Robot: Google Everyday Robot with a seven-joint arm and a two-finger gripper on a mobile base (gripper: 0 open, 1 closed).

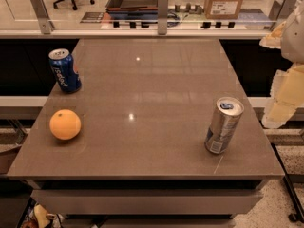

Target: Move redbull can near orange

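The redbull can (223,125), tall, slim and silver with blue patches near its base and a blue tab, stands upright near the table's front right corner. The orange (65,124) lies on the left side of the table near the front, far from the can. My gripper (283,101) shows as pale yellow and white parts at the right edge of the view. It hangs beyond the table's right edge, to the right of the can and a little above it, and holds nothing that I can see.
A shorter dark blue can with white lettering (64,71) stands at the table's left edge, behind the orange. The brown table (152,94) has a railing with glass panels (163,13) behind it. Cardboard boxes (224,1) stand beyond the railing.
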